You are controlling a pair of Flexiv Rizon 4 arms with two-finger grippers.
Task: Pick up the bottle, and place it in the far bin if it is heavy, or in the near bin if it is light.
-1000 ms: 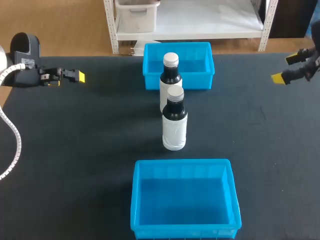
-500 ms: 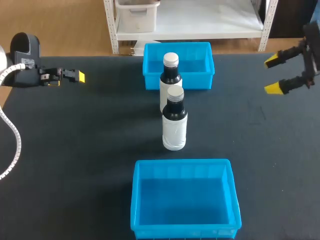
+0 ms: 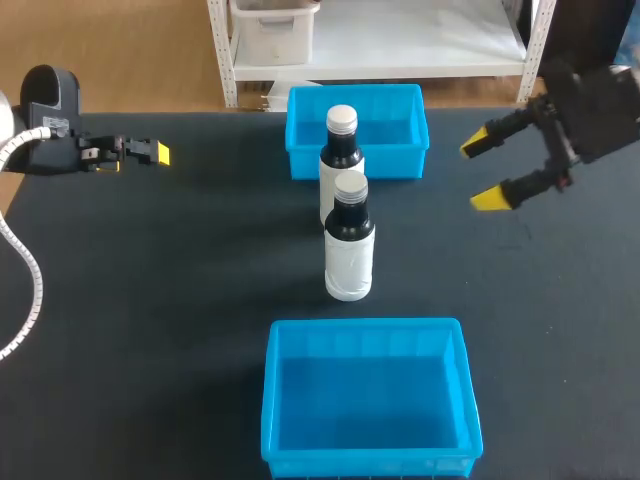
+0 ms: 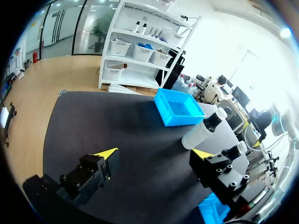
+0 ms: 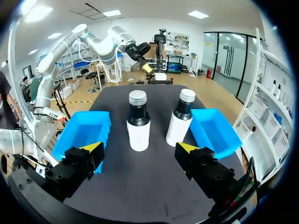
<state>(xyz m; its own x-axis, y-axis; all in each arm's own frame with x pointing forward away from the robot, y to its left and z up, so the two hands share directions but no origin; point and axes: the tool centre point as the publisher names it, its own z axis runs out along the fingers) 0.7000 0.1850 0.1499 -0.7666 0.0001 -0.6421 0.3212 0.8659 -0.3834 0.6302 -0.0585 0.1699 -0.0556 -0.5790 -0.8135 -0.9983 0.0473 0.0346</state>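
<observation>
**Both grippers open, bottles untouched**

Head: near bottle stands upright mid-surface, with far bottle just at its 12 o'clock, before far bin. Near bin is at 6. Right gripper hangs open at 2, left gripper at 10.

Left wrist: left gripper open, bottles ahead.

Right wrist: right gripper open, near bottle straight ahead.

front bottle: dark body, white label wrap, pale cap; upright on the table.
rear bottle: same look, upright; just behind the front bottle, apart from it, its base hidden by it in the head view.
far bin: blue, open side up; behind the front bottle, past the rear bottle.
near bin: blue, open side up; in front of the front bottle, apart from it.
</observation>
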